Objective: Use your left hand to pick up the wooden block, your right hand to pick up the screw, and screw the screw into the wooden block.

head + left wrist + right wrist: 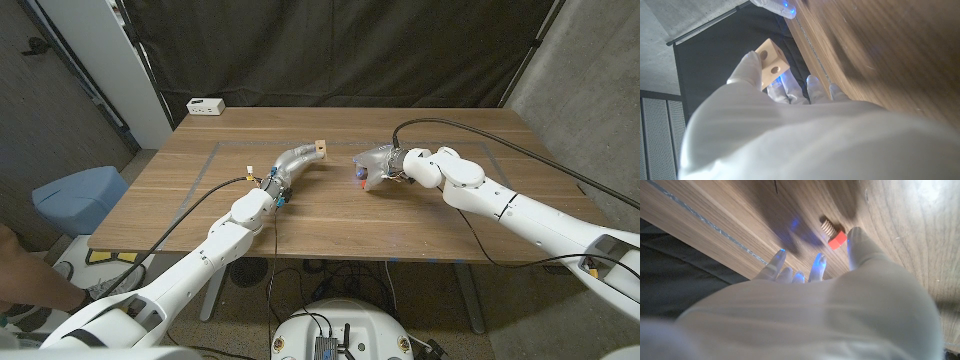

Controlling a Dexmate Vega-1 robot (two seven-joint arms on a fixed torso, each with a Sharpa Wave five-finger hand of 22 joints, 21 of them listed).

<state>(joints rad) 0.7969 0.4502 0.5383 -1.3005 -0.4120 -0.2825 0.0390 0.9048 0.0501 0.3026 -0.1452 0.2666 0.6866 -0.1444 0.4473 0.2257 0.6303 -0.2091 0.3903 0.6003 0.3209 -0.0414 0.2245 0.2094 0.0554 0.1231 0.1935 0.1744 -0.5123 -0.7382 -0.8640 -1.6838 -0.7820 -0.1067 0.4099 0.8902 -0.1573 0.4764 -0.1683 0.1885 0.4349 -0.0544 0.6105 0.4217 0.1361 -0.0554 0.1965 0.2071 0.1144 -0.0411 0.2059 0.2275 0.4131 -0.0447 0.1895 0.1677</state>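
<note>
Both hands are over the middle of the wooden table (pixel 420 215), not far from each other. The left hand (pixel 293 161) holds the wooden block (pixel 320 149) at its fingertips, above the table surface. In the left wrist view the wooden block (pixel 771 62) is a pale cube with one round hole on each of two faces, and it sits between the thumb and the other fingers (pixel 747 67) of the left hand (pixel 790 130), which are closed around it.

The right hand (pixel 378 164) is lowered to the table just to the right of the block, and a small red object is under its fingers. In the right wrist view the right hand (pixel 840 305) reaches toward the screw (pixel 834 233), which has a red head and a pale threaded shaft. The screw lies on the wood, and one finger (pixel 860 242) is just beside the red head. The other fingers are spread apart and point to the table. I cannot tell for sure if the finger already touches the screw, because the picture is blurred there, but the hand does not seem to have a grip on it.

At the far left corner of the table stands a white power strip (pixel 205 106). Black cables run along both arms.
</note>
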